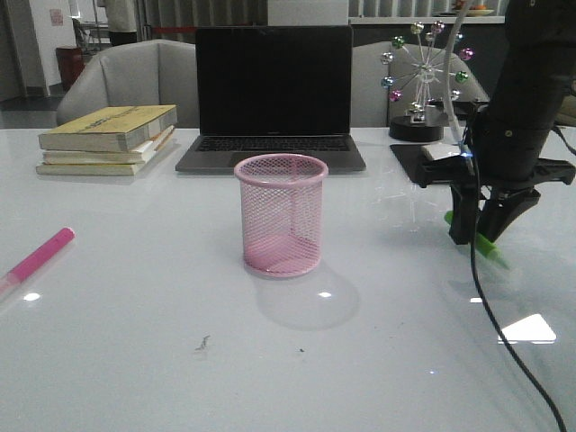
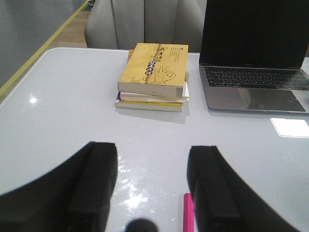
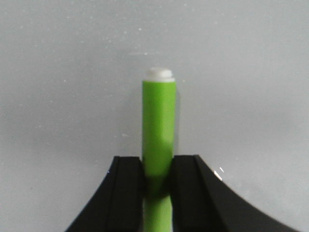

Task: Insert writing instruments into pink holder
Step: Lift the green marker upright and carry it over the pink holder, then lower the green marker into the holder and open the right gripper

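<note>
Right tool [image 3: 157,181] pinches green marker [image 3: 158,125] mid-barrel: light, rigid, probably slick plastic; pink holder [image 1: 281,214] likely tips easily; left tool [image 2: 152,188] spread

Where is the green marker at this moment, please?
In the front view, the green marker is on the right side of the table, gripped by the right pincer, right of the pink mesh holder.
</note>
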{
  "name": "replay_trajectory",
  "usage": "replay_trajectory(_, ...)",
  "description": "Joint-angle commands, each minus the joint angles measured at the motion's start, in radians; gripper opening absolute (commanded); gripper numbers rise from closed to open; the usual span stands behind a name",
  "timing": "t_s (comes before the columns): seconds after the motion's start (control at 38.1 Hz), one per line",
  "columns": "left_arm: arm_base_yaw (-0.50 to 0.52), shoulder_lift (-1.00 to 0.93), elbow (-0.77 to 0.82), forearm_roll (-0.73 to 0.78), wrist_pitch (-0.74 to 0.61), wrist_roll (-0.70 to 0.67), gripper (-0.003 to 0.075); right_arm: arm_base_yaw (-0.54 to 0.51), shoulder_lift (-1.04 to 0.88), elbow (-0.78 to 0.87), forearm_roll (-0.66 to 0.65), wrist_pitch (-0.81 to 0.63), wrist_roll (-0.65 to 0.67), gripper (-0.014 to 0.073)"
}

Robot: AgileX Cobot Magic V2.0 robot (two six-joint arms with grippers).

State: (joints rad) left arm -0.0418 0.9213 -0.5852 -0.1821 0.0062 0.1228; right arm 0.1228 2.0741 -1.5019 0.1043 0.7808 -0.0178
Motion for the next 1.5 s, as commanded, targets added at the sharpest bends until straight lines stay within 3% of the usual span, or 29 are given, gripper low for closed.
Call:
replay_trajectory(0.0,-0.007,-0.006,-0.035,-0.008,-0.076,-0.011,0.0393,0.023,-0.149,-0.026,0.011,-0.084,-0.009,0.0057)
replay_trajectory(0.34,-0.007,-0.006,-0.035,-0.008,-0.076,-0.011,0.0393,0.161,-0.369,-0.017,-0.012,-0.269,-0.009,0.0057)
replay_trajectory(0.55,-0.007,-0.006,-0.035,-0.008,-0.076,-0.011,0.0393,0.290,-0.423,0.132,-0.023,-0.613,-0.009,0.0057)
replay_trajectory(0.76,-0.007,-0.006,-0.035,-0.006,-0.076,-0.011,0.0393,0.389,-0.408,0.311,-0.036,-1.087,-0.009,0.0057)
replay_trajectory(0.89,-0.007,-0.006,-0.035,-0.006,-0.076,-0.011,0.0393,0.414,-0.362,0.361,-0.057,-1.251,-0.009,0.0057)
replay_trajectory(1.18,-0.007,-0.006,-0.035,-0.006,-0.076,-0.011,0.0393,0.432,-0.262,0.364,-0.083,-1.287,-0.008,0.0057)
replay_trajectory(1.47,-0.007,-0.006,-0.035,-0.006,-0.076,-0.011,0.0393,0.432,-0.261,0.364,-0.052,-1.176,0.009,0.0060)
